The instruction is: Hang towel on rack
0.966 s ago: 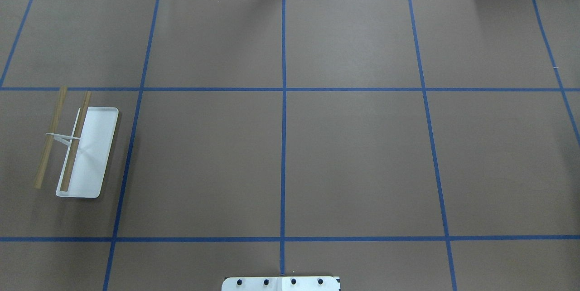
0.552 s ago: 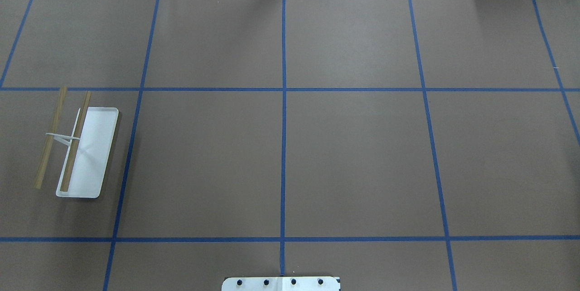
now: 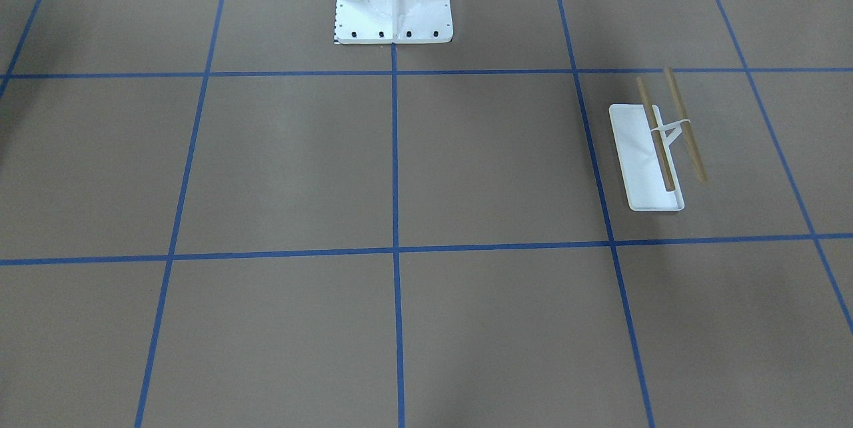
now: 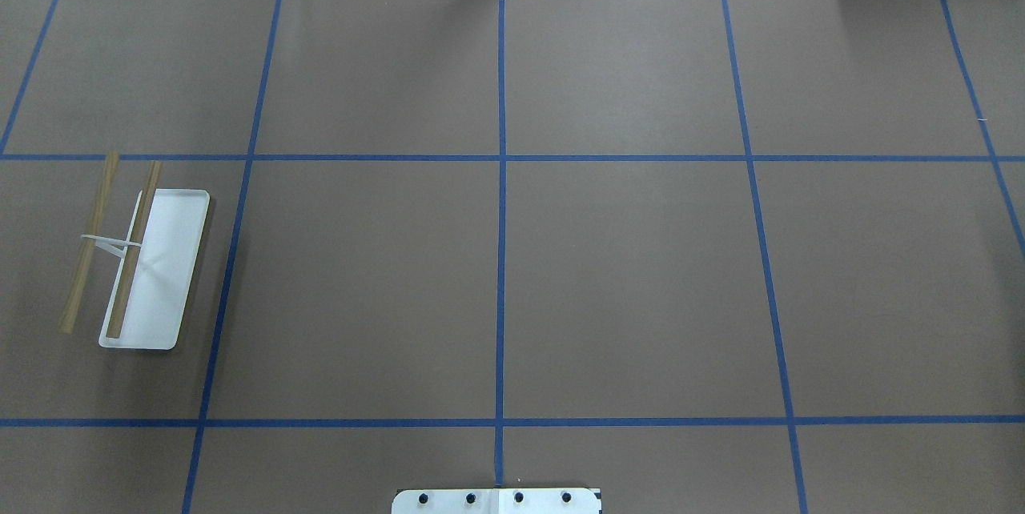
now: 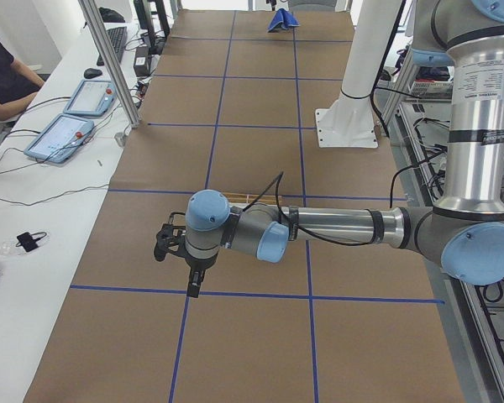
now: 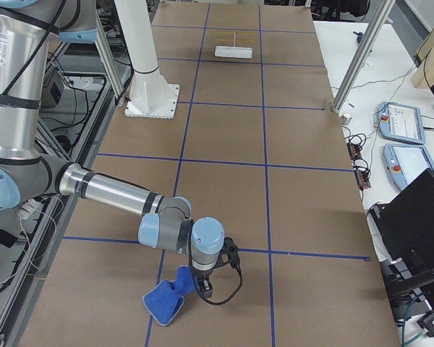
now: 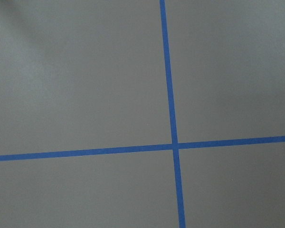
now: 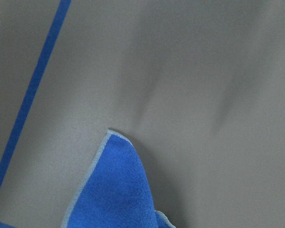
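blue towel (image 6: 165,302) lies bunched just by the right claw (image 6: 203,287), well apart from the rack (image 4: 172,250); claw's grip cannot be told. risk: pinching one fold, so it drags or hangs lopsided.

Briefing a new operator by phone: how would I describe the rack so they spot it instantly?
On the brown table with the blue tape grid, go from the tall white bolted pedestal toward the robot's left end. The rack stands there in a grid square. Unlike the pedestal, it is small: a flat white tray base under two thin tan wooden rods.
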You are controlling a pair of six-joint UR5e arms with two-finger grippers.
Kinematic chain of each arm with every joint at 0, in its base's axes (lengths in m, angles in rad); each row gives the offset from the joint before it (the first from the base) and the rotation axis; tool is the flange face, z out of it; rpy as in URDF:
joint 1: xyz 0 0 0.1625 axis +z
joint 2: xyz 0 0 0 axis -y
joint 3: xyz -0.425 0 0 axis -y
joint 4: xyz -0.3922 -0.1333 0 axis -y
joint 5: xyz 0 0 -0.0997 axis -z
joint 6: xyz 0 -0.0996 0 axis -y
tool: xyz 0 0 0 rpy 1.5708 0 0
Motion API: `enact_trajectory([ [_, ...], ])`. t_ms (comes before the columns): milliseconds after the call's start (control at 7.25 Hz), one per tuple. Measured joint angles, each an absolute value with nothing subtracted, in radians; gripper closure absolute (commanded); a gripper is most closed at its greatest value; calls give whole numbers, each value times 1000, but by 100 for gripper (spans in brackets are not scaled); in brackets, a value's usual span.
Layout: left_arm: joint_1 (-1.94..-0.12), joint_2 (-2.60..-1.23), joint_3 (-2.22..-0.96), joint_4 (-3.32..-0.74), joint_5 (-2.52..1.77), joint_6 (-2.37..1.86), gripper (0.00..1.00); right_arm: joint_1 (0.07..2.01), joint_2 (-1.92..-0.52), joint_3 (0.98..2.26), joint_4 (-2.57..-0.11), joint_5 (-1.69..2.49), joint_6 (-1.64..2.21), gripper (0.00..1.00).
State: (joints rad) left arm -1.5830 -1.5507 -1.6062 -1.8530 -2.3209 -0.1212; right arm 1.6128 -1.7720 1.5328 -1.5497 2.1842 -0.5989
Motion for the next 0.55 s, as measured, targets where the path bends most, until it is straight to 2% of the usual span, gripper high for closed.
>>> enact_trajectory([
  [552,-1583,-1551,-1606,-1853,-2331,-121,2,1613,-1771,1497,-1574,2164,-684,0],
])
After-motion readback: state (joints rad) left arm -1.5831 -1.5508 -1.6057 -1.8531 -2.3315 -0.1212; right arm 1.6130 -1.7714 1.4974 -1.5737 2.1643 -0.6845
